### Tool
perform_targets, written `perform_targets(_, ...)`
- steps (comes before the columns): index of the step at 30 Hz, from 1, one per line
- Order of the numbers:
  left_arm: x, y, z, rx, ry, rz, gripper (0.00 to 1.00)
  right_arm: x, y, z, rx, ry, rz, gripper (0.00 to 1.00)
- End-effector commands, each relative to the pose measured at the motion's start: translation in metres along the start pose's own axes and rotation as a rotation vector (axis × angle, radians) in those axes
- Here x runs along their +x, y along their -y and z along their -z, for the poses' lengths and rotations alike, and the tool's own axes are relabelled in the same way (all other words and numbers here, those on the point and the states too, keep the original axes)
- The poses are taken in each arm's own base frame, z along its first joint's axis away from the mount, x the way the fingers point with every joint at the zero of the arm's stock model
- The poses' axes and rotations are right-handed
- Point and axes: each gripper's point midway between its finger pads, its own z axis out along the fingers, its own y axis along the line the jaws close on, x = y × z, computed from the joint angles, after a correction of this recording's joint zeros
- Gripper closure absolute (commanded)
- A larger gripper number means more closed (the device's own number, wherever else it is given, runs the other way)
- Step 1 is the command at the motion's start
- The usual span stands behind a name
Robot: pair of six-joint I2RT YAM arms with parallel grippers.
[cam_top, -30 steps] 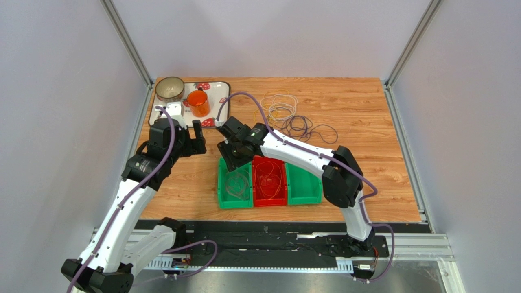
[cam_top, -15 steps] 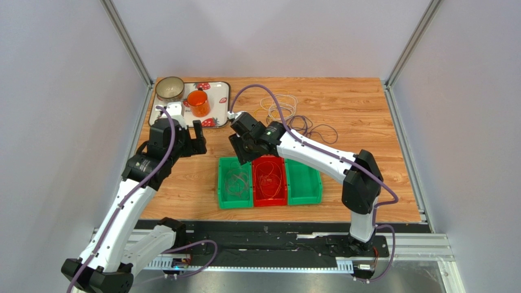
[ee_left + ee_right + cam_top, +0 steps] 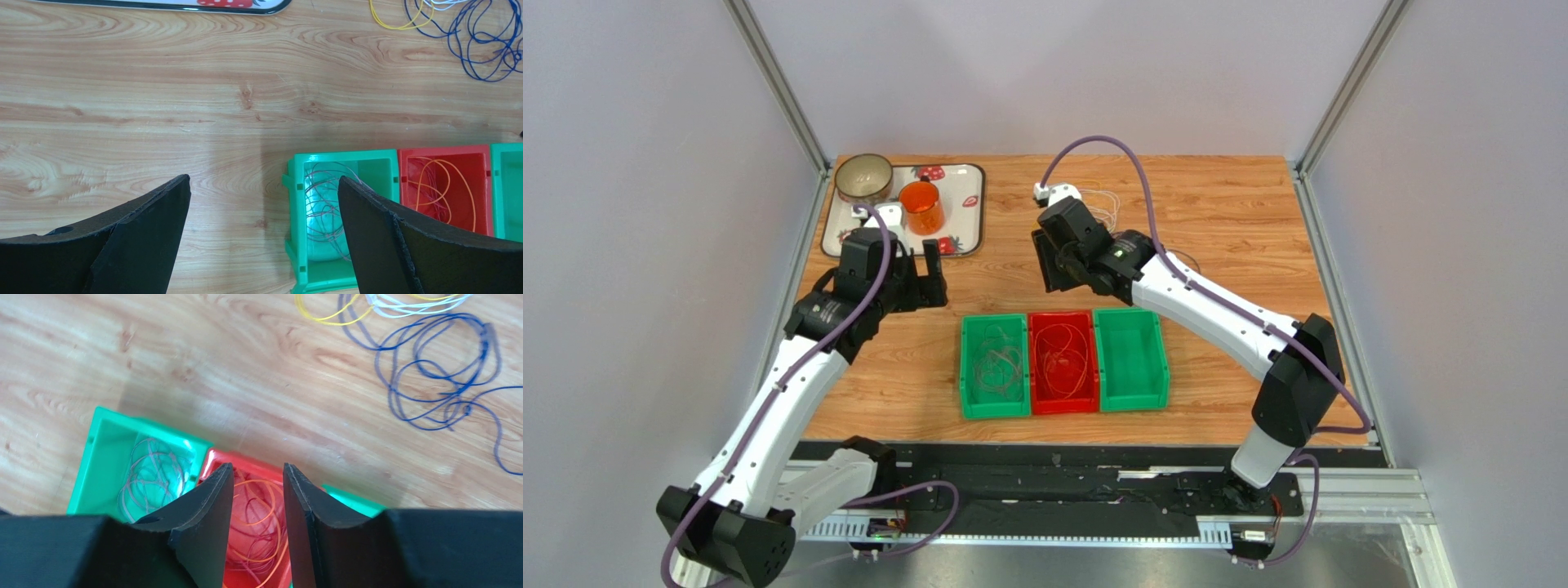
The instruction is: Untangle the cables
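- Ahead of the right gripper [image 3: 256, 471] jaws, out on bare table [image 3: 1234, 208]: blue cable [image 3: 430, 373] in loose loops, with yellow cable [image 3: 325, 315] and white cable [image 3: 399, 303] just beyond it, overlapping at the far end and well apart from the bins.
- Has swung off the bins within the last second and out toward that leftover tangle. Reads as one drop finished and a fresh pick coming.
- Below and behind those jaws: left green bin [image 3: 995, 320] holding grey cables [image 3: 150, 478], red bin [image 3: 1063, 317] holding orange-red cables [image 3: 255, 539], right green bin [image 3: 1133, 361] apparently bare.
- Right jaws drawn in from a second back, now down to a slim gap, nothing pinched, nothing touched.
- Left gripper [image 3: 264, 184] jaws spread wide and empty, hanging over bare wood, left green bin just inside its right-hand fingertip.
- Has nudged slightly toward the right, otherwise waiting on the right arm.
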Motion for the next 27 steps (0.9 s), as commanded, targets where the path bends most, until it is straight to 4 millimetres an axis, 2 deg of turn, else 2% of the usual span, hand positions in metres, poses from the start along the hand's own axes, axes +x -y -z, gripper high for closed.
perform_targets(1, -0.025, 0.021, 0.003, 0.083, 0.028, 0.044, 0.02, -0.029, 0.031, 0.006, 0.078, 0.105, -0.044, 0.62)
perform_targets(2, -0.03, 0.026, 0.003, 0.1, 0.034, 0.048, 0.02, -0.032, 0.042, 0.005, 0.095, 0.109, -0.072, 0.62)
perform_targets(5, -0.043, 0.043, -0.007, 0.156, 0.032, 0.061, 0.02, -0.033, 0.056, 0.005, 0.094, 0.117, -0.156, 0.64)
perform_targets(9, -0.06, 0.062, -0.028, 0.181, 0.013, 0.054, 0.01, -0.024, 0.053, 0.006, 0.018, 0.119, -0.218, 0.62)
perform_targets(10, -0.065, 0.067, -0.037, 0.179, -0.003, 0.074, 0.01, -0.02, 0.054, 0.007, 0.012, 0.117, -0.227, 0.59)
perform_targets(12, -0.072, 0.079, -0.046, 0.209, -0.017, 0.079, 0.01, -0.015, 0.056, 0.008, 0.009, 0.122, -0.239, 0.46)
perform_targets(13, -0.078, 0.088, -0.055, 0.224, -0.03, 0.08, 0.01, -0.018, 0.057, 0.012, 0.011, 0.144, -0.257, 0.41)
perform_targets(14, -0.078, 0.098, -0.059, 0.263, -0.046, 0.076, 0.01, -0.011, 0.061, 0.01, 0.017, 0.137, -0.264, 0.35)
perform_targets(16, -0.086, 0.117, -0.073, 0.307, -0.059, 0.059, 0.01, -0.01, 0.062, 0.011, 0.009, 0.143, -0.277, 0.34)
perform_targets(18, -0.088, 0.141, -0.082, 0.383, -0.062, 0.0, 0.01, -0.008, 0.064, 0.012, 0.002, 0.141, -0.288, 0.34)
perform_targets(22, -0.085, 0.176, -0.117, 0.461, -0.1, -0.108, 0.01, -0.007, 0.069, 0.018, 0.001, 0.148, -0.299, 0.34)
perform_targets(23, -0.082, 0.18, -0.124, 0.471, -0.109, -0.128, 0.01, -0.007, 0.072, 0.019, 0.004, 0.152, -0.305, 0.33)
perform_targets(24, -0.07, 0.184, -0.137, 0.475, -0.134, -0.173, 0.01, -0.006, 0.074, 0.021, 0.007, 0.156, -0.31, 0.33)
perform_targets(27, -0.063, 0.194, -0.152, 0.492, -0.131, -0.269, 0.01, -0.006, 0.084, 0.026, 0.015, 0.167, -0.327, 0.33)
